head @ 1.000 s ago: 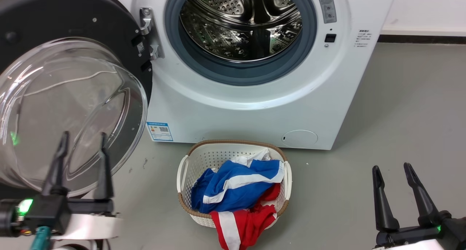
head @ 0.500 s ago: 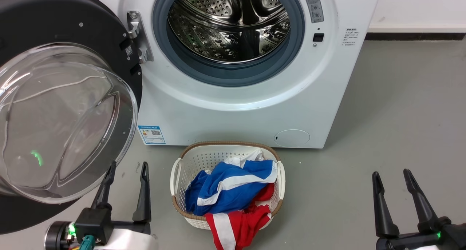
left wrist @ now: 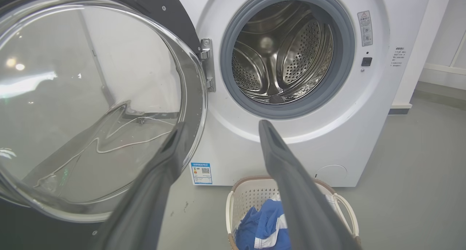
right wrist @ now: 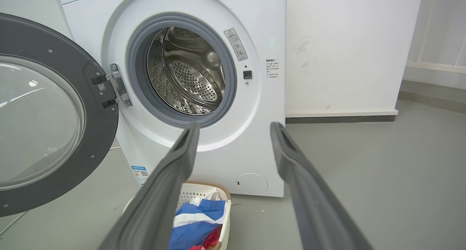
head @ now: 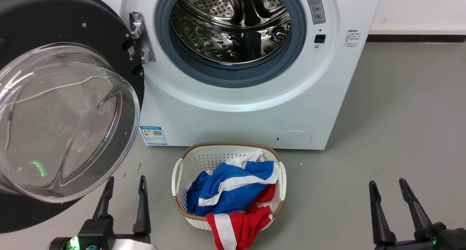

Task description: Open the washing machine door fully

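Washing machine door (head: pixel 67 122) stood swung out on its hinge (head: pixel 140 37) at the left of the head view, well clear of the opening. Its black rim ran off the upper left corner and the clear glass bowl bulged toward the camera. Steel drum (head: pixel 233 24) and the grey rubber ring (head: pixel 233 75) around it were fully exposed in the upper middle of the frame, with nothing crossing the mouth. In the right wrist view the door's inner face looked out into the room, roughly in line with the front of the white washing machine (head: pixel 247 115). Judged the opening done or very nearly so; could not tell whether the hinge had any travel left. Left gripper (head: pixel 125 180) sat at the lower left, just below and right of the glass, touching nothing, its fingers parted a moderate way and empty. Right gripper (head: pixel 386 183) sat at the lower right over bare grey floor (head: pixel 400 115), well apart from the door, fingers likewise spread and holding nothing. White laundry basket (head: pixel 177 170) with blue, white and red clothes (head: pixel 233 186) stood on the floor in front of the machine, lower middle, clear of the door's sweep. What was left, if anything: a last nudge on the door rim from the left side to seat it at its stop.
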### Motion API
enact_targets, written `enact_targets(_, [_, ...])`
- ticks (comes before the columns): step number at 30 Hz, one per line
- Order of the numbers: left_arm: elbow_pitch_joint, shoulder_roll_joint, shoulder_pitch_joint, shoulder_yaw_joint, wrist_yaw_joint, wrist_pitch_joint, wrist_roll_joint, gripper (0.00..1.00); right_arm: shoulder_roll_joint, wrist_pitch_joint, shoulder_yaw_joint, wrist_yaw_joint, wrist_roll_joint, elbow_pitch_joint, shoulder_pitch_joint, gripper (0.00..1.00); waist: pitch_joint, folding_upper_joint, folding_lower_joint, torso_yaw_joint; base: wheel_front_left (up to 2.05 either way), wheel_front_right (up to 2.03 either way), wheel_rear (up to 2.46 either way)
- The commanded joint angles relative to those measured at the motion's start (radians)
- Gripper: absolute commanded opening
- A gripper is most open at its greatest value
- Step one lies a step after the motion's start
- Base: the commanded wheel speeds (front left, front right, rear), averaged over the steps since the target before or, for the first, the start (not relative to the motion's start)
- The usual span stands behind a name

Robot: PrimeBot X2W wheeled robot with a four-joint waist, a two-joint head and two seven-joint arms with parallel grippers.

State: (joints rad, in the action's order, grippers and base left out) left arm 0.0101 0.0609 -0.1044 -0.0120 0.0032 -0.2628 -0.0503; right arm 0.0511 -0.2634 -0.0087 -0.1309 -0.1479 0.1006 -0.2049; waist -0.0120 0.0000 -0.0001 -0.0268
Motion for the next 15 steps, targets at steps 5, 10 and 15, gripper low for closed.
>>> enact_targets(5, [-0.002,-0.003,-0.013,0.006,0.011,-0.002,-0.001,1.00,-0.002,-0.002,-0.005,0.000,-0.004,-0.010,-0.013,1.00,0.004,0.0000,0.0001,-0.005,0.00,0.00,0.00])
enact_targets(10, [0.005,-0.004,-0.009,0.008,0.014,0.000,0.003,0.00,0.000,0.000,-0.003,0.000,-0.002,-0.020,-0.003,0.00,0.006,0.0000,0.0001,-0.005,0.00,0.00,0.00])
enact_targets(15, [0.050,-0.009,-0.014,0.004,0.012,0.014,-0.029,0.00,0.001,0.006,0.001,0.000,-0.033,-0.057,-0.005,0.00,0.006,0.0000,0.0001,-0.004,0.00,0.00,0.00])
